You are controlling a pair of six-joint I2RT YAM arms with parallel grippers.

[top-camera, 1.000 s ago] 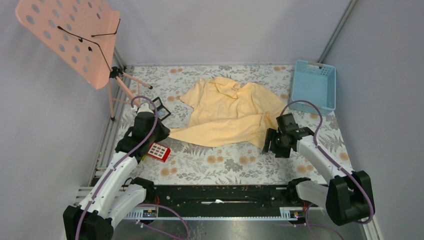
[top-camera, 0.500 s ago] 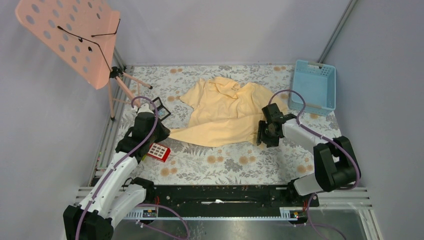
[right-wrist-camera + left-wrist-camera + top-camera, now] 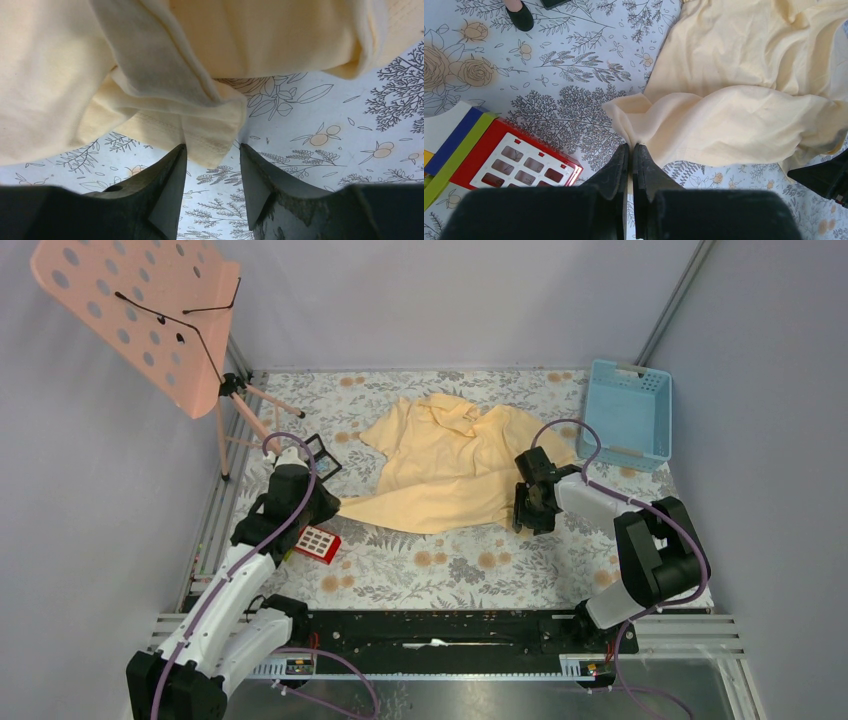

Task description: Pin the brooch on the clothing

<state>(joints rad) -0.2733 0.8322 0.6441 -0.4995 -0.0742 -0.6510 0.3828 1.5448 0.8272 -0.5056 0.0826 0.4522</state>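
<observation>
The clothing (image 3: 455, 465) is a pale yellow shirt, crumpled on the floral cloth in the top view. Its lower left corner (image 3: 634, 122) is pinched by my left gripper (image 3: 631, 146), which is shut on the fabric. My right gripper (image 3: 212, 149) stands open at the shirt's lower right corner (image 3: 212, 137), a folded hem tip lying between its fingertips. From above, the right gripper (image 3: 528, 508) sits at the shirt's right edge and the left gripper (image 3: 330, 502) at its left tip. The brooch is not visible in any view.
A red keypad-like toy (image 3: 317, 542) lies just right of the left arm, also seen by the left wrist camera (image 3: 514, 165). A blue basket (image 3: 627, 412) stands at the back right. A pink music stand (image 3: 140, 310) rises at the back left.
The right arm swung left and forward to the shirt's lower right corner, and its jaws narrowed around the hem. The left arm and its grip have not moved.
</observation>
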